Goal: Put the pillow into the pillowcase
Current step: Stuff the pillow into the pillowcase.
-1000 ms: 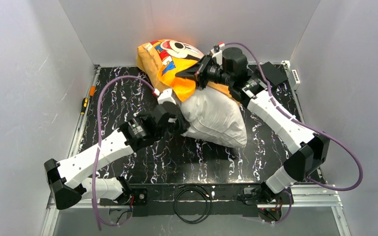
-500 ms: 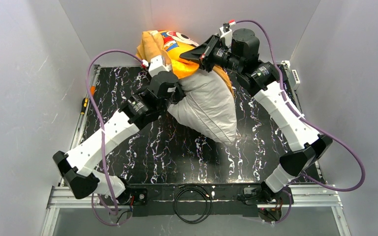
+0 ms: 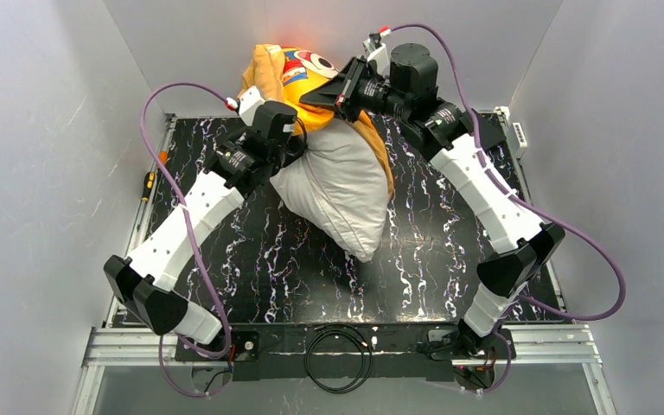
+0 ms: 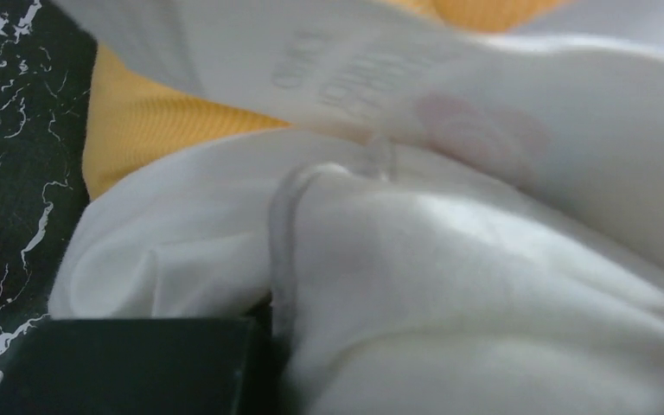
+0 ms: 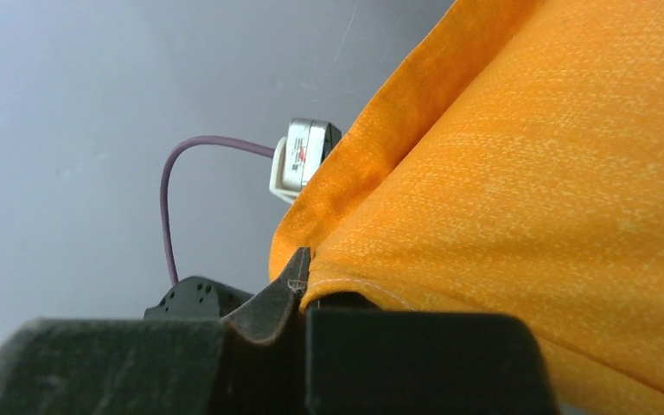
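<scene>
The off-white pillow (image 3: 339, 186) hangs slanted over the black marbled table, its upper end inside the mouth of the orange pillowcase (image 3: 278, 76), which is bunched against the back wall with the Mickey face up. My left gripper (image 3: 296, 143) is shut on the pillow's upper left edge; in the left wrist view the pillow (image 4: 450, 285) fills the frame over one black finger (image 4: 130, 363), with the pillowcase (image 4: 147, 130) behind. My right gripper (image 3: 327, 90) is shut on the pillowcase hem (image 5: 372, 290), holding it up above the pillow.
Grey walls close in the table on three sides. A screwdriver (image 3: 148, 184) lies along the left rim and a white power strip (image 3: 519, 134) at the right rim. A black cable coil (image 3: 337, 354) sits at the near edge between the arm bases.
Both arms have moved up and toward the back left. The pillow has swung with the left gripper, its upper end going further under the orange case, which is bunched higher against the wall.
</scene>
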You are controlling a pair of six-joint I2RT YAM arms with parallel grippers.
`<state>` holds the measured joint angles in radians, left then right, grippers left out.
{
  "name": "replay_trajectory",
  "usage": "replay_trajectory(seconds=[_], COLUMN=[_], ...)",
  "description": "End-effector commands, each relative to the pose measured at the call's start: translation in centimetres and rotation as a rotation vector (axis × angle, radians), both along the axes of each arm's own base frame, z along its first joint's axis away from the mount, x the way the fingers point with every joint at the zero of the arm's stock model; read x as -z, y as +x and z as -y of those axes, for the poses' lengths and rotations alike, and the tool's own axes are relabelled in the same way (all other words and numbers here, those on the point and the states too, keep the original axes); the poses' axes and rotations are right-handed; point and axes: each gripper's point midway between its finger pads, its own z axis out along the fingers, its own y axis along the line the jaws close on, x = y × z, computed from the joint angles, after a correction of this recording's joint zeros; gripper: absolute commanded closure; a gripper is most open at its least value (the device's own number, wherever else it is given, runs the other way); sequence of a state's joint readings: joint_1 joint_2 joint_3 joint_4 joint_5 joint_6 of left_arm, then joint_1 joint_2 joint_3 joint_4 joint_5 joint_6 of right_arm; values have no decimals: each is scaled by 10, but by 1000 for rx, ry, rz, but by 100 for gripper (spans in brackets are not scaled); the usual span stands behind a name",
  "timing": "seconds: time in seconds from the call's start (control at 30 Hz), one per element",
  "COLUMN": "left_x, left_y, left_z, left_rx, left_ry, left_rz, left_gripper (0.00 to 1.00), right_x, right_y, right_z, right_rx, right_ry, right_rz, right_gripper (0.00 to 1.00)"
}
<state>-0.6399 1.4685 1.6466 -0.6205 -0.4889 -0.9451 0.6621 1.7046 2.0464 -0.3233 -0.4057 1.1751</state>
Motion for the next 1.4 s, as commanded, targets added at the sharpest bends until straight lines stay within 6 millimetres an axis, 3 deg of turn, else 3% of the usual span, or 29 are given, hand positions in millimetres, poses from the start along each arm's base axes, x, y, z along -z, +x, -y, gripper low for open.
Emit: replay_trajectory(seconds=[0.0,0.1,0.2,0.3,0.37,0.4,0.43,0.5,0.6,0.7,0.87,0.97,1.07,1.17,1.37], left_x=[16,16,9,6,5,9,20,40,76,106,125,129,130,131,132], left_y=[43,50,45,25,-3,-18,-32,-60,-101,-131,-161,-170,-177,-181,-186], left_z=[-51,-52,-47,-47,-57,-64,-72,-92,-121,-141,-160,-162,-164,-164,-159], left_rx=[-228,-213,-161,-112,-121,-146,-175,-242,-360,-422,-481,-480,-480,-473,-436], left_ry=[-10,-66,-98,-141,-196,-229,-254,-296,-335,-332,-318,-319,-319,-324,-337], left_rz=[-7,-24,-7,2,4,-3,-20,-46,-99,-139,-186,-197,-205,-211,-231], left_gripper=[100,100,100,100,100,100,100,100,100,100,100,100,100,100,100], right_x=[-169,-162,-133,-80,-35,-14,6,43,80,101,154,192,220,243,252], right_y=[-162,-176,-174,-155,-140,-135,-131,-126,-117,-111,-102,-93,-85,-74,-32], right_z=[49,44,33,19,11,8,6,6,23,49,97,114,113,101,61], right_rx=[-382,-451,-490,-455,-429,-424,-427,-431,-377,-312,-252,-250,-291,-343,-341], right_ry=[359,344,277,124,-3,-58,-114,-234,-421,-580,-871,-1004,-1060,-1077,-1050], right_rz=[538,559,502,395,316,276,254,211,198,226,266,293,333,395,511], right_gripper=[99,99,99,99,98,89,74,60,37,24,16,13,11,2,2])
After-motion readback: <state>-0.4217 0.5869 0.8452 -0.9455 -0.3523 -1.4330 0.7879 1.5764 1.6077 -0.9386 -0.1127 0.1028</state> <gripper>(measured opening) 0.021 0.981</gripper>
